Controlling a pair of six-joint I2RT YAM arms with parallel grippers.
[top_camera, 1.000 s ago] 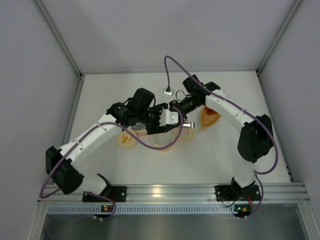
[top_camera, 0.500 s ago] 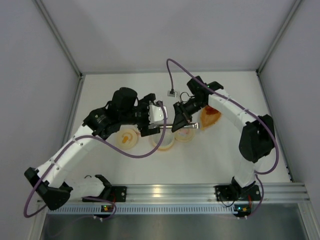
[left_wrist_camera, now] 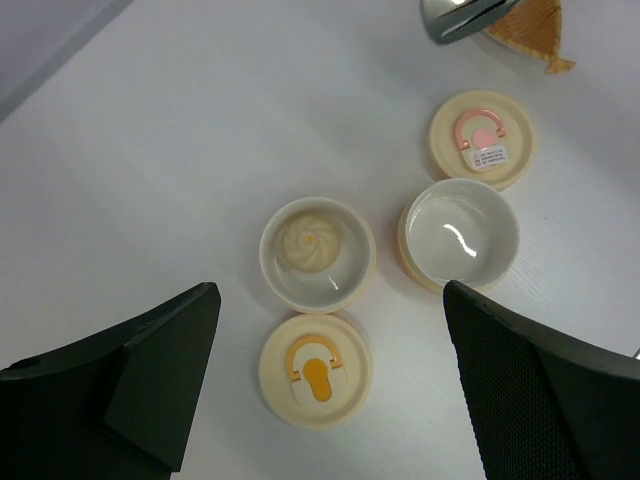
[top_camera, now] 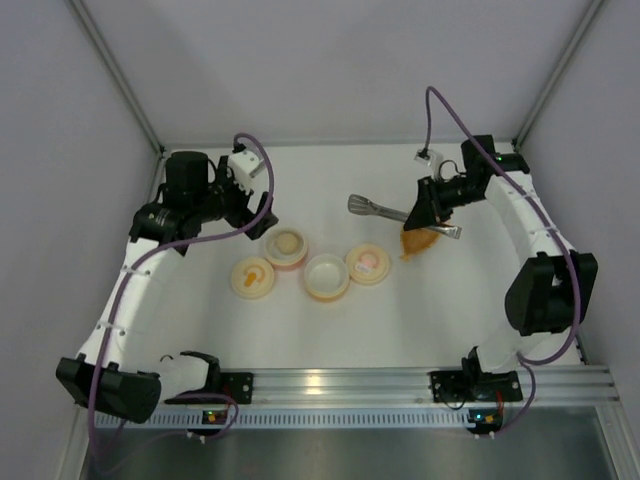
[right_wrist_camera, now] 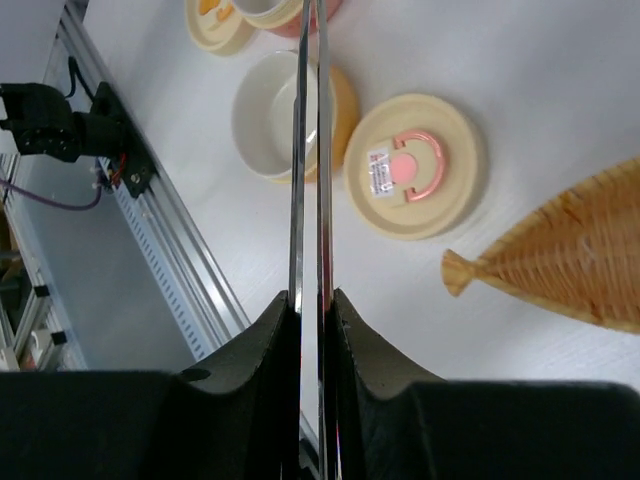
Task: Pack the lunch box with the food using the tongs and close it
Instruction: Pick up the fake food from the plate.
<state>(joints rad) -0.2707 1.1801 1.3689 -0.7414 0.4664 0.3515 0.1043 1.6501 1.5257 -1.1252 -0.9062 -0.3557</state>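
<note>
— Black fingers (right_wrist_camera: 255, 345) of the right gripper (right_wrist_camera: 311, 300) clamp the tongs (right_wrist_camera: 309, 150) flat, near the leaf dish (right_wrist_camera: 580, 270) toward the table's (top_camera: 400, 325) far right corner.
— I'd ease the squeeze so the tips can spread. The left gripper (top_camera: 252, 205) gapes empty, and the beige ball (left_wrist_camera: 308, 243) sits in its bowl (left_wrist_camera: 275, 280) mid-table.

A white table (top_camera: 400, 320) stands enclosed by pale grey walls (top_camera: 330, 60), with an aluminium rail (top_camera: 340, 380) along its near edge.

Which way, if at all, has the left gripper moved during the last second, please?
Yes. In the top view the left gripper hung over the empty bowl a second ago; it has since swung left and toward the far wall, open.
</note>
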